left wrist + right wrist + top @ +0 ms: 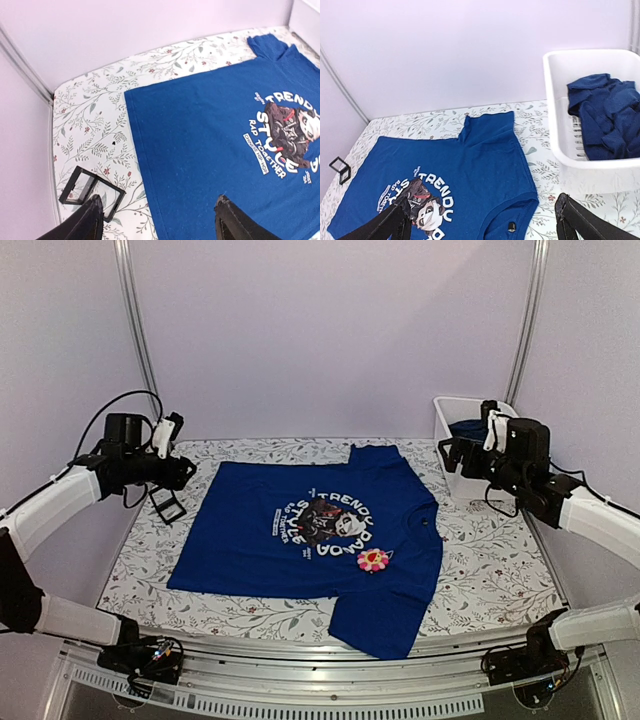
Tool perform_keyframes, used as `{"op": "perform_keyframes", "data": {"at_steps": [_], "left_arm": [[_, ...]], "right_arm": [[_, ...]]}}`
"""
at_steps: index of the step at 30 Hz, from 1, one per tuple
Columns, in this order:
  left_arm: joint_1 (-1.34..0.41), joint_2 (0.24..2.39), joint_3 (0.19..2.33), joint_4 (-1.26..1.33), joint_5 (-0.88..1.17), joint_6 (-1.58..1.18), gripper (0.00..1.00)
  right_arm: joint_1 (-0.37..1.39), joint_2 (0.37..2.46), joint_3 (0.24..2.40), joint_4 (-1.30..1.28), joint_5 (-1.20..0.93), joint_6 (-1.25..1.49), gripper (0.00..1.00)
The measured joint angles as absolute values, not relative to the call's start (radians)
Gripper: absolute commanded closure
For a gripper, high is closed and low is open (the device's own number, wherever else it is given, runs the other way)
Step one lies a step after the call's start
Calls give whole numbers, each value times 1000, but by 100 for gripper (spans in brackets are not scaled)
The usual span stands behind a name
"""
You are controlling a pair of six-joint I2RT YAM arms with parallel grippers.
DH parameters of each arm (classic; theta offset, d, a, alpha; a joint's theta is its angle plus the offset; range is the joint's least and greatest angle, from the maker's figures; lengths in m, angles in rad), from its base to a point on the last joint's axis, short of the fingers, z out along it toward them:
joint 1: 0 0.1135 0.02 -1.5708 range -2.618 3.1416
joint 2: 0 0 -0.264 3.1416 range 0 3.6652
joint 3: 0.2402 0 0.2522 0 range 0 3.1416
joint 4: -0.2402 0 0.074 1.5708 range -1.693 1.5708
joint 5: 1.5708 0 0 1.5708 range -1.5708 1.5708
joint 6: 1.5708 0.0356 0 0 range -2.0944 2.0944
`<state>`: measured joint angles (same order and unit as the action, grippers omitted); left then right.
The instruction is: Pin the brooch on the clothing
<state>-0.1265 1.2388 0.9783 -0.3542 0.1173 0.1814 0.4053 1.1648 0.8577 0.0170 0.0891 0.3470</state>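
The left arm (45,505) and right arm (600,520) have white link shells, black joints and wrists, looping black cables (105,408), and dark tapered gripper fingers (87,222).

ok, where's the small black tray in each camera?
Top external: tray mid-left, just left of the T-shirt.
Left wrist: tray bottom left, beside the T-shirt's edge.
Right wrist: tray at the far left edge, small.
Shared landmark: the panda print on the T-shirt, in all three.
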Motion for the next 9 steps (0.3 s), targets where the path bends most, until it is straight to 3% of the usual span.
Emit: {"op": "perform_keyframes", "data": {"at_steps": [6, 9], "left_arm": [[-105, 1138, 674, -61, 12, 4, 8], [-97, 1109, 541, 79, -39, -41, 6]], "right_arm": [[405, 1007, 626, 46, 284, 445, 1], [405, 937, 525, 67, 356, 444, 1]]}}
